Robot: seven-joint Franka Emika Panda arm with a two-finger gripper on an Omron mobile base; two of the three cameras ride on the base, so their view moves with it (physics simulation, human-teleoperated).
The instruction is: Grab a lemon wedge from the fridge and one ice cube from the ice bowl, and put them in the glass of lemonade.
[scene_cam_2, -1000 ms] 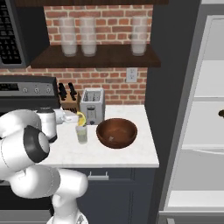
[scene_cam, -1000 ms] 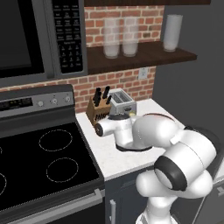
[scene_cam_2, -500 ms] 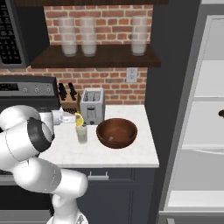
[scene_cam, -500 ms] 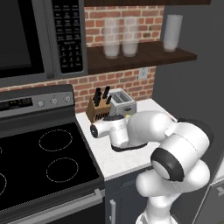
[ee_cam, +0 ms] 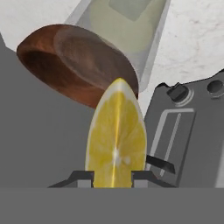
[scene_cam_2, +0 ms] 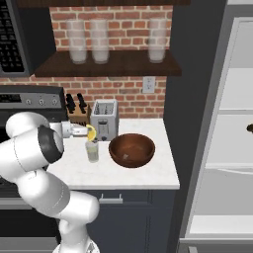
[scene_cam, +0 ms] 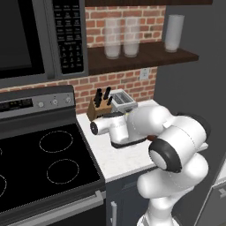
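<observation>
Hand view has the end effector pinching the lemon wedge above the glass of lemonade (not dropped in yet), with an ice cube from the ice bowl apparently left to fetch.

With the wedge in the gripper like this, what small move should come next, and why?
Probably a short lowering toward the glass of lemonade before release. In the right base view the gripper, shut on the lemon wedge, sits just above the glass's rim, beside the toaster; the hand view shows the glass ahead of the wedge.
</observation>
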